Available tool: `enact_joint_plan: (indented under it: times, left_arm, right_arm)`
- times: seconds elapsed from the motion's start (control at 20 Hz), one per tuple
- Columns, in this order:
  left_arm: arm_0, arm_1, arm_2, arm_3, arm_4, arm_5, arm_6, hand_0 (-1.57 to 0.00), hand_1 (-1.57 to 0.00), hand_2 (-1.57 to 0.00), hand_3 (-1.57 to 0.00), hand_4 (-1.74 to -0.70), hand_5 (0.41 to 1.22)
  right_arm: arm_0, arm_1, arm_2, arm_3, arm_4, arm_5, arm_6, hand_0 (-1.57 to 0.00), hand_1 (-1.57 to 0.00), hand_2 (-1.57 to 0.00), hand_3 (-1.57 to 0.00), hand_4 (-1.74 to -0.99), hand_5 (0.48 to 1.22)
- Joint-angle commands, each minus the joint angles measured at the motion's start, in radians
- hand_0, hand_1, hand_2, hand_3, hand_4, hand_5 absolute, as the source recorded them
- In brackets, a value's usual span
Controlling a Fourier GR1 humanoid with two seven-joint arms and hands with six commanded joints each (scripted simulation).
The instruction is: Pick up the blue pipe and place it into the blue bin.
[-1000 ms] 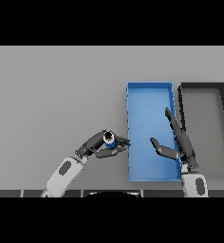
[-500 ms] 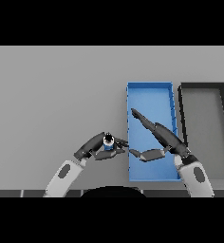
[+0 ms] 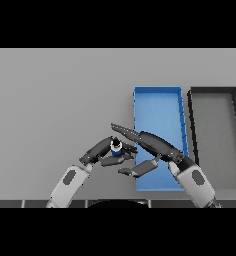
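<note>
Left hand [image 3: 102,151] fingers curled round small blue pipe [image 3: 116,146], held over grey table [image 3: 55,100] just left of blue bin [image 3: 158,93]. Right hand [image 3: 152,144] open, fingers straight, reaching left beside pipe, over bin's left wall. Black bin [image 3: 213,90] right of blue one.

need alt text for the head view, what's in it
The left robot hand holds a small blue pipe above the grey table, left of the blue bin. The right robot hand reaches toward it, fingers straight. A black bin sits right of the blue one.
</note>
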Motion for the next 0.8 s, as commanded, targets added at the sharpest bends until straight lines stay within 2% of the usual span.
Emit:
enact_joint_plan:
  times: [0.0, 0.2, 0.25, 0.35, 0.4, 0.45, 0.5, 0.55, 0.65, 0.7, 0.75]
  left_arm:
    - [0.000, -0.006, 0.000, 0.003, 0.001, -0.006, 0.000, -1.57, -1.57, -1.57, -1.57, -1.48, 1.221]
    - [0.007, -0.012, 0.013, -0.007, 0.032, -0.053, 0.017, -1.57, -1.57, -1.57, -1.57, -1.46, 1.221]
    - [0.007, -0.015, 0.012, -0.005, 0.019, -0.057, 0.002, -1.57, -1.57, -1.57, -1.57, -1.45, 1.221]
    - [0.008, -0.018, 0.030, 0.001, 0.022, -0.062, -0.014, -1.57, -1.57, -1.57, -1.57, -1.46, 1.221]
    - [0.014, -0.028, 0.022, 0.005, 0.007, -0.052, 0.006, -1.57, -1.57, -1.57, -1.57, -1.51, 1.221]
    - [0.008, -0.035, 0.026, 0.008, 0.010, -0.053, 0.024, -1.57, -1.57, -1.54, -1.30, -1.56, 1.221]
    - [0.011, -0.031, 0.034, 0.000, 0.022, -0.055, 0.046, -1.57, -1.57, -1.53, -1.14, -1.60, 1.221]
    - [0.019, -0.032, 0.028, -0.006, 0.013, -0.051, 0.051, -1.57, -1.57, -1.54, -1.16, -1.63, 1.221]
    - [0.008, -0.032, 0.040, -0.005, 0.018, -0.060, 0.047, -1.57, -1.57, -1.55, -1.23, -1.67, 1.221]
    - [0.017, -0.036, 0.034, -0.008, 0.016, -0.062, 0.027, -1.57, -1.57, -1.55, -1.27, -1.68, 1.221]
    - [0.023, -0.043, 0.028, -0.003, 0.004, -0.057, 0.020, -1.57, -1.57, -1.56, -1.31, -1.69, 1.221]
  right_arm:
    - [-0.012, 0.008, 0.010, 0.020, 0.002, 0.013, 0.001, 0.00, 0.00, 0.00, 0.00, -1.195, 0.513]
    - [-0.096, 0.072, 0.048, 0.098, -0.008, 0.031, 0.033, 0.00, 0.00, 0.00, 0.00, -1.208, 0.512]
    - [-0.125, 0.089, 0.049, 0.123, -0.009, 0.030, 0.047, 0.00, -0.01, -0.02, 0.00, -1.214, 0.511]
    - [-0.141, 0.106, 0.063, 0.143, -0.009, 0.041, 0.047, -0.02, -0.11, -0.13, -0.05, -1.222, 0.517]
    - [-0.150, 0.109, 0.062, 0.162, -0.010, 0.053, 0.042, -0.17, -0.24, -0.25, -0.14, -1.255, 0.519]
    - [-0.170, 0.120, 0.063, 0.176, -0.005, 0.050, 0.047, -0.40, -0.44, -0.43, -0.31, -1.303, 0.520]
    - [-0.186, 0.127, 0.063, 0.193, -0.003, 0.053, 0.045, -0.63, -0.65, -0.66, -0.50, -1.383, 0.523]
    - [-0.193, 0.135, 0.068, 0.203, 0.004, 0.053, 0.051, -0.82, -0.84, -0.84, -0.66, -1.446, 0.527]
    - [-0.178, 0.152, 0.075, 0.217, 0.004, 0.051, 0.009, -1.09, -1.10, -1.10, -0.90, -1.537, 0.600]
    - [-0.173, 0.164, 0.069, 0.212, -0.020, 0.043, 0.010, -1.19, -1.19, -1.20, -1.03, -1.513, 0.671]
    - [-0.160, 0.169, 0.066, 0.216, -0.023, 0.044, -0.004, -1.26, -1.27, -1.27, -1.14, -1.495, 0.781]
